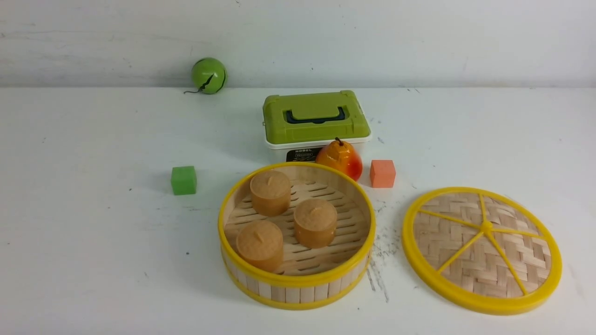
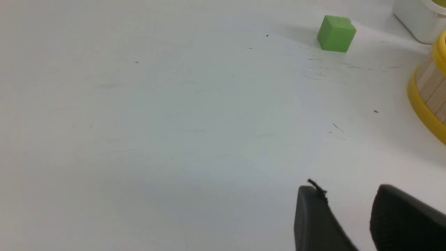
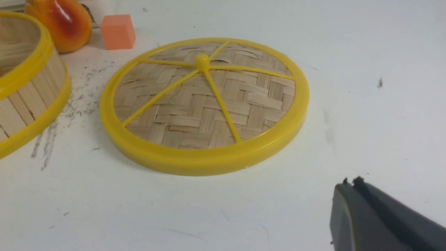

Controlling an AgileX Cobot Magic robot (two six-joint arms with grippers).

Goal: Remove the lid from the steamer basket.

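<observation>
The steamer basket point(image 1: 296, 279) stands open at the table's front middle, with three brown round cakes point(image 1: 270, 191) on its slatted floor. The lid point(image 1: 482, 249) lies flat on the table to the basket's right, apart from it; it also shows in the right wrist view point(image 3: 205, 108). Neither gripper shows in the front view. My left gripper point(image 2: 348, 195) is open and empty over bare table, left of the basket's wall point(image 2: 428, 94). My right gripper point(image 3: 352, 184) is shut and empty, above the table near the lid's rim.
A green-and-white box point(image 1: 316, 123) stands behind the basket, with a pear point(image 1: 340, 158) and an orange cube point(image 1: 382, 173) in front of it. A green cube point(image 1: 183, 180) sits to the left. A green ball point(image 1: 208, 75) rests by the back wall.
</observation>
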